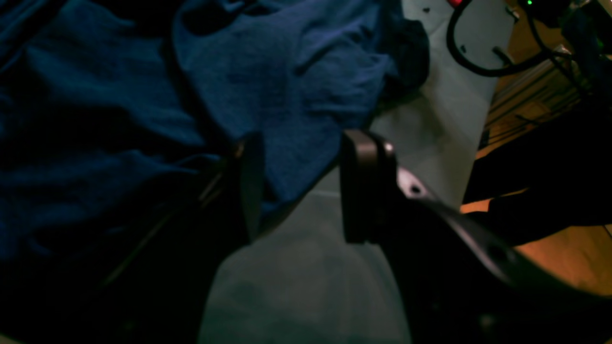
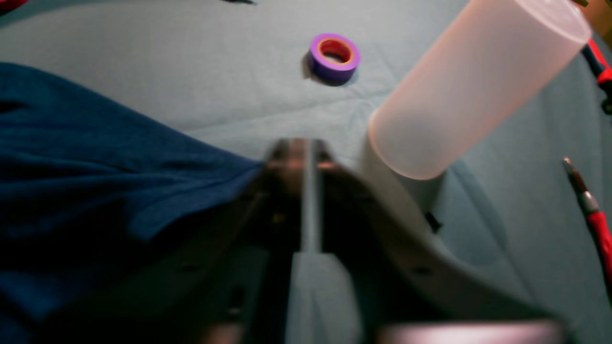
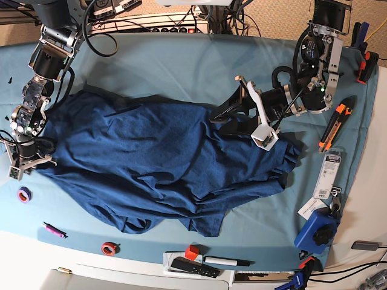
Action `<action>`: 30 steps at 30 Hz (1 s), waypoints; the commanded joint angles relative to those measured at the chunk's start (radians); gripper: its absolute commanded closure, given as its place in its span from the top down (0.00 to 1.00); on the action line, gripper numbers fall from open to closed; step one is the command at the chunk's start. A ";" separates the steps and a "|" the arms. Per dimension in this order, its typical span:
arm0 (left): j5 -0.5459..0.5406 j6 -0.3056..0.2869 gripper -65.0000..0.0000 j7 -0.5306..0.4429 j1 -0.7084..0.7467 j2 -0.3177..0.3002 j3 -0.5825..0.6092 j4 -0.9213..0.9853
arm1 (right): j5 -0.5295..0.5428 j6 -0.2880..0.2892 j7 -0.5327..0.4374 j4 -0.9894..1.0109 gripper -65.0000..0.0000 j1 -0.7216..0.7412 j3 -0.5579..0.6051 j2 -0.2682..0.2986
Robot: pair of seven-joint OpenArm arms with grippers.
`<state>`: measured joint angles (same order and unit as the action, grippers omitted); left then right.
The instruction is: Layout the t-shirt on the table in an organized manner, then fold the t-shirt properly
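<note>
Base view shows one t-shirt [image 3: 163,163], dark navy and rumpled, spread across the middle of one table [image 3: 181,63] draped in light teal cloth. Two arms work at it. At three o'clock of the garment the left gripper [image 3: 251,118] hovers over the shirt's edge; the left wrist view has its two fingers [image 1: 366,191] set well apart, with shirt edge and bare cloth showing in the gap and nothing pinched. At nine o'clock the right gripper [image 3: 27,160] sits at the shirt's left edge. The right wrist view shows its jaws drawn nearly together, only a thin slit between them, and the shirt's corner [image 2: 229,177] reaches right up to the tips; whether cloth is actually caught I cannot tell.

Loose items, counted: one purple tape roll [image 3: 24,194] at eight o'clock of the shirt, just beside the right gripper; one red tape roll [image 3: 109,248] and one pink marker [image 3: 54,230] toward seven o'clock; one black pen [image 3: 227,261] at six o'clock by the near edge; one orange-and-black utility knife [image 3: 334,122] at three o'clock.
</note>
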<state>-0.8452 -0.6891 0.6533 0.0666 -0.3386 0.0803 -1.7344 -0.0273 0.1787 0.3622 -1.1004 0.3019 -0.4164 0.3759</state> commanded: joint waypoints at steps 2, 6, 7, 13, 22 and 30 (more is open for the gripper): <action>-0.021 -0.009 0.41 -0.026 -0.014 -0.005 -0.004 -0.015 | 0.001 -0.011 -0.033 -0.015 0.27 0.025 -0.002 0.024; -0.021 -0.009 0.41 -0.026 -0.014 -0.005 -0.004 -0.015 | 0.000 -0.012 -0.031 -0.015 0.27 0.025 -0.002 0.048; -0.021 -0.009 0.41 -0.026 -0.014 -0.005 -0.004 -0.015 | 0.000 -0.012 -0.026 -0.015 0.27 0.025 -0.002 0.057; -0.020 -0.009 0.41 -0.026 -0.014 -0.005 -0.004 -0.015 | 0.001 -0.018 0.046 -0.018 0.27 0.008 -0.003 0.112; -0.020 -0.009 0.41 -0.026 -0.015 -0.006 -0.004 -0.015 | 0.100 0.127 0.125 -0.343 0.27 -0.298 -0.003 0.108; -0.021 -0.009 0.41 -0.026 -0.014 -0.005 -0.004 -0.015 | 0.096 0.140 0.202 -0.872 0.27 -0.639 -0.003 0.030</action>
<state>-0.8398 -0.6891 0.6529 0.0666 -0.3386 0.0803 -1.7344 0.0700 0.3264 0.5842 -1.9594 -0.3470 -0.4095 0.3878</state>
